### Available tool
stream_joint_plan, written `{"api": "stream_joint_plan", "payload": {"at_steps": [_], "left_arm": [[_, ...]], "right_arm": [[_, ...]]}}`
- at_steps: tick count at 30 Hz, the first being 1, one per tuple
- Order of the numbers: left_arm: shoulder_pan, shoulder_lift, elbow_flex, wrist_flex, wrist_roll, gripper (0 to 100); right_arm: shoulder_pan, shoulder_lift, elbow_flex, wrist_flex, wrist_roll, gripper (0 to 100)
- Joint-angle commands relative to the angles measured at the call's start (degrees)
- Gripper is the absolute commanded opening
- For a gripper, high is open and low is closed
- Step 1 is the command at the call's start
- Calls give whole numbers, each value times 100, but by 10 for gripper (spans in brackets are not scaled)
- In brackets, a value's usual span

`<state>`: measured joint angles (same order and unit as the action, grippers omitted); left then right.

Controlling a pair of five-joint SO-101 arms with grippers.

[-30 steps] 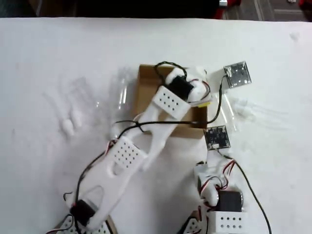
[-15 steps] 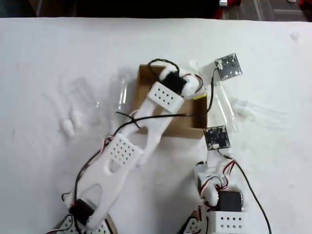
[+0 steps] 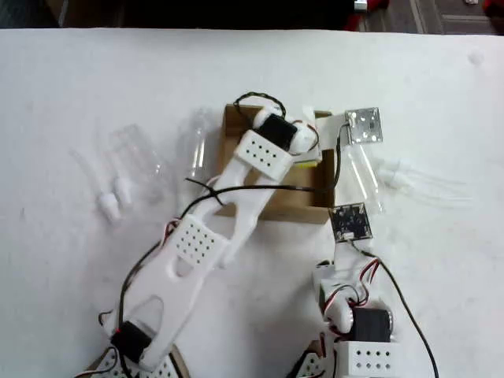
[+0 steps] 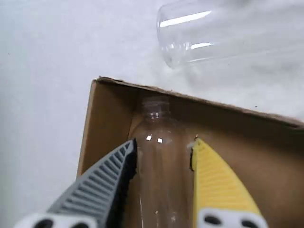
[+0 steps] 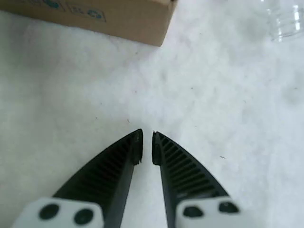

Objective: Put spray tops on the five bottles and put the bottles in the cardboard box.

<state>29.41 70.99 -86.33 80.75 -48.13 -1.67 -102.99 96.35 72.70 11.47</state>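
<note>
High view, arm (image 3: 253, 161) over cardboard box (image 3: 293, 209), bottles (image 3: 359, 175) beside

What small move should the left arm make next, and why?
Probably open the left gripper and let go. It clasps the clear bottle, which already lies inside the cardboard box with its neck close to the box wall.

Materials and surfaces
Bottle (image 4: 159, 166): clear glossy plastic. Box (image 4: 102, 118): matt brown cardboard. Table (image 5: 228, 95): white, rough, matt, cloth-like cover.
</note>
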Motion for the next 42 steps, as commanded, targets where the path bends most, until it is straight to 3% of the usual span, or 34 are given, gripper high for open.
{"api": "stream_joint_plan", "payload": {"at_steps": [1, 10, 16, 19, 26, 28, 32, 38, 42], "left_arm": [[-92, -75, -35, 0, -123, 180], [-585, -75, 325, -281, -88, 232], [-497, -75, 501, -88, -176, 234], [-479, -101, 492, 343, -712, 225], [-690, -92, 457, 1415, -1943, 83], [-716, -127, 448, 1609, -1960, 99], [-673, -119, 448, 1732, -1785, 243], [-576, -136, 448, 1213, -1327, 245], [-382, -215, -18, 1275, -1178, 245]], "right_arm": [[31, -31, 44, 22, 18, 23], [31, -31, 44, 22, 18, 23], [31, -31, 44, 22, 18, 23], [31, -31, 44, 22, 18, 23], [31, -31, 44, 22, 18, 23], [31, -31, 44, 22, 18, 23], [31, -31, 44, 22, 18, 23], [31, -31, 44, 22, 18, 23], [31, -31, 44, 22, 18, 23]]}}
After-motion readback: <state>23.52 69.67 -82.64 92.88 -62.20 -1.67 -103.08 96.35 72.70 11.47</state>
